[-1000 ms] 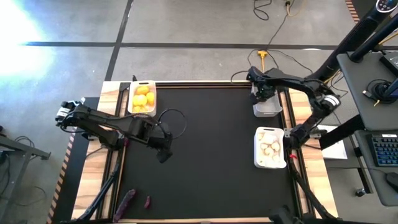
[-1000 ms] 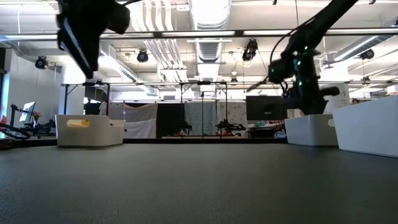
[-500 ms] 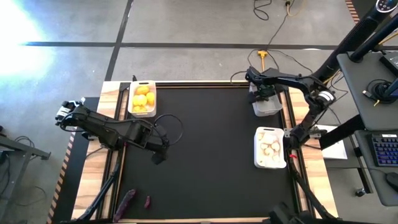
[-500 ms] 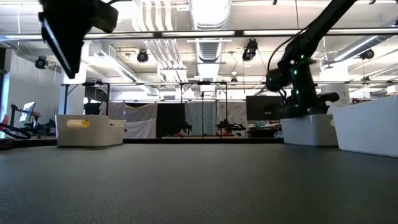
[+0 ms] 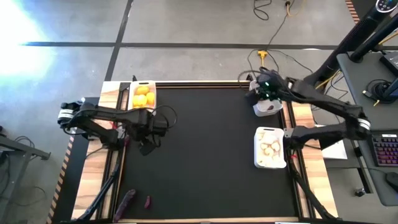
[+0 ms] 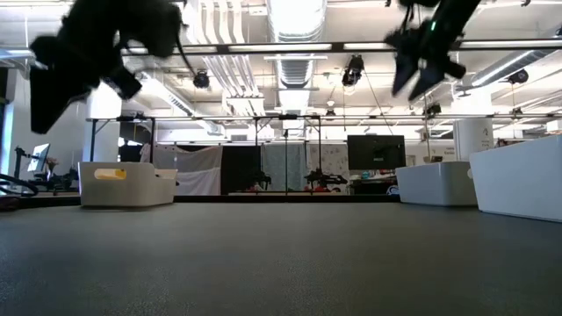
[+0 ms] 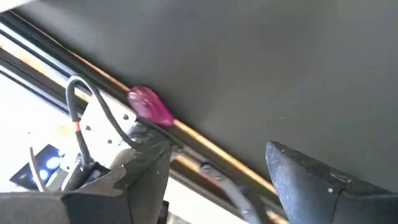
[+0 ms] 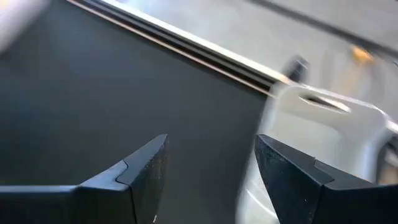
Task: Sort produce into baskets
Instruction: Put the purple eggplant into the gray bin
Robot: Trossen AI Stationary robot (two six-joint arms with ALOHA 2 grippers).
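Lemons' basket [image 5: 142, 98] far-left corner; garlic basket [image 5: 270, 148] right edge; two eggplants [image 5: 125, 203] near-left edge. Left gripper [image 5: 147, 147] above table's left side, right gripper [image 5: 263, 93] above far-right basket [image 5: 267, 107]: jaws open, empty. Basket contents hidden

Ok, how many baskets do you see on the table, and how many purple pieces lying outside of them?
Baskets: 3
Purple pieces outside the baskets: 3
Total: 6
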